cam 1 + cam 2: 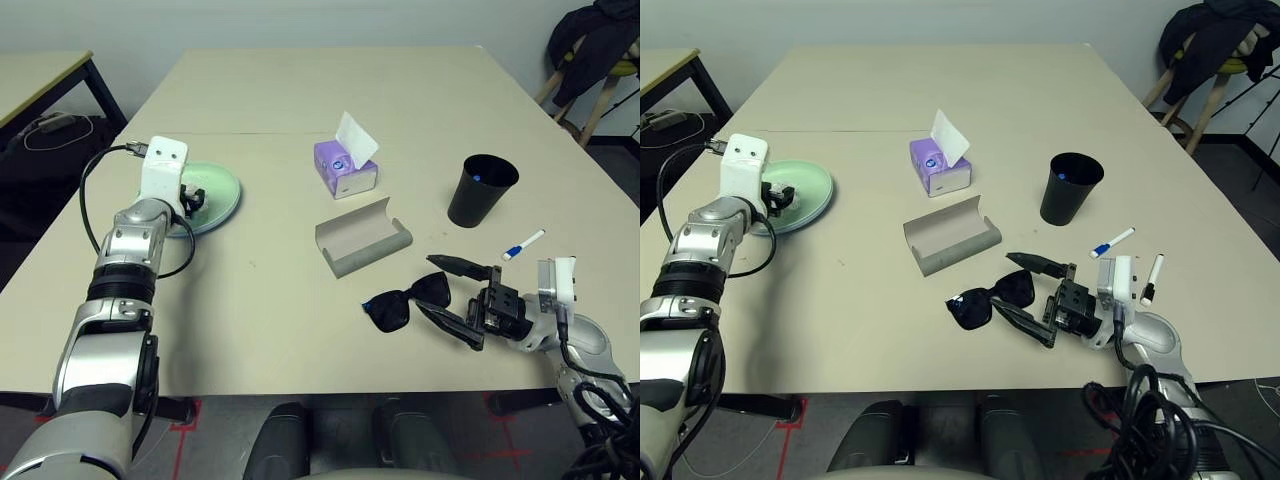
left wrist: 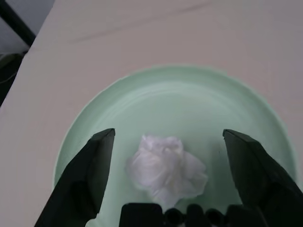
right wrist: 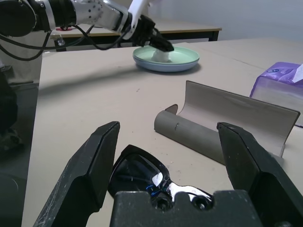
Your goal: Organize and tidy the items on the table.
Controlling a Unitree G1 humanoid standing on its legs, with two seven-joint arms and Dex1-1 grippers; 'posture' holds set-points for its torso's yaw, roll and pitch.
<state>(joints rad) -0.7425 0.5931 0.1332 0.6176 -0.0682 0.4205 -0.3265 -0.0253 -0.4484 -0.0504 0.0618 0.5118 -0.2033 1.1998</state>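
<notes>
A mint green plate (image 1: 218,192) sits at the left of the table (image 1: 290,90), stacked on a pale blue one. A white tissue wad (image 2: 166,166) lies loose on it between the spread fingers of my open left gripper (image 2: 169,137), which hovers over the plate (image 1: 192,198). Black sunglasses (image 1: 395,308) lie near the front right. My open right gripper (image 1: 430,284) straddles their near lens. The grey glasses case (image 1: 362,240) lies open behind them. A purple tissue box (image 1: 345,170), a black cup (image 1: 480,190) and two white pens, one blue-tipped and one black-tipped, are nearby.
A smaller beige desk with black legs (image 1: 40,75) stands at the back left, with cables on the floor below it. A wooden chair draped in dark clothing (image 1: 600,50) stands at the back right. The table's far half is bare.
</notes>
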